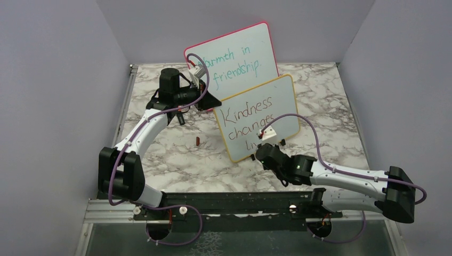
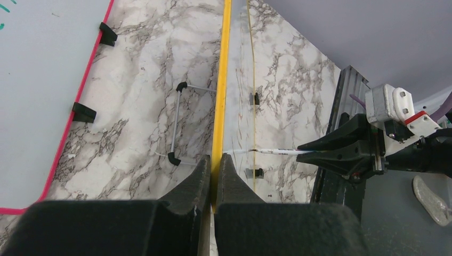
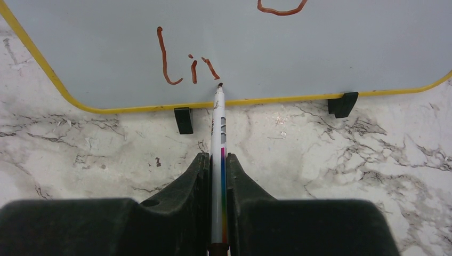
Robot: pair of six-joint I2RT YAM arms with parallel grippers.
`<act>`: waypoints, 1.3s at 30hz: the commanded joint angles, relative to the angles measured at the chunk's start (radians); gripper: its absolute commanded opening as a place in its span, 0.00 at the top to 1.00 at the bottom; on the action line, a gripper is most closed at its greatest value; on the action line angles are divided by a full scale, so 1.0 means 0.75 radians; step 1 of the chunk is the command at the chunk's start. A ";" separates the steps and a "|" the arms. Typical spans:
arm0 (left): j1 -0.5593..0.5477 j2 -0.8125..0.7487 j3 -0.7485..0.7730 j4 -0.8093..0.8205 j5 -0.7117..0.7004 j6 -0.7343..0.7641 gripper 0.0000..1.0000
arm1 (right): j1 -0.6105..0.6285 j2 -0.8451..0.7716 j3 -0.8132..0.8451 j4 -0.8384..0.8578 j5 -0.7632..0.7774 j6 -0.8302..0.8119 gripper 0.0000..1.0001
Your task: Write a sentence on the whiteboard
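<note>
**On the marble bench: marker tip at the third line**

Across the marble bench (image 1: 176, 154) we are working with both arms. At the back, the pink-framed board (image 1: 256, 37) with teal writing is leaning. Just in front of it the whiteboard (image 1: 282, 106), yellow-framed, is standing tilted on its small black feet (image 3: 183, 120). Our left claw (image 2: 216, 162) is pinching that board's yellow edge at its left side, the jaws nearly together with only the frame between them. Our right claw (image 3: 217, 160) is squeezing narrowly on a white marker (image 3: 218, 122), and we are pressing its tip against the board near the bottom edge. The sentence (image 1: 248, 114) is reading "Kindness changes", with "li" and one slanted stroke (image 3: 211, 68) starting the third line. A small dark-red object (image 1: 198, 141) is lying on the bench to the left of the whiteboard, apart from it.
</note>
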 commanded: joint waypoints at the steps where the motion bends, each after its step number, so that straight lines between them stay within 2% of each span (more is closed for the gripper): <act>1: -0.041 0.050 -0.017 -0.124 -0.040 0.049 1.00 | -0.013 -0.009 -0.007 0.068 0.036 -0.001 0.99; 24: -0.043 0.046 -0.017 -0.124 -0.037 0.049 1.00 | -0.029 -0.071 0.005 0.070 0.112 -0.011 0.99; 39: -0.043 0.044 -0.019 -0.123 -0.039 0.049 1.00 | -0.040 -0.031 0.002 0.093 0.067 -0.025 0.99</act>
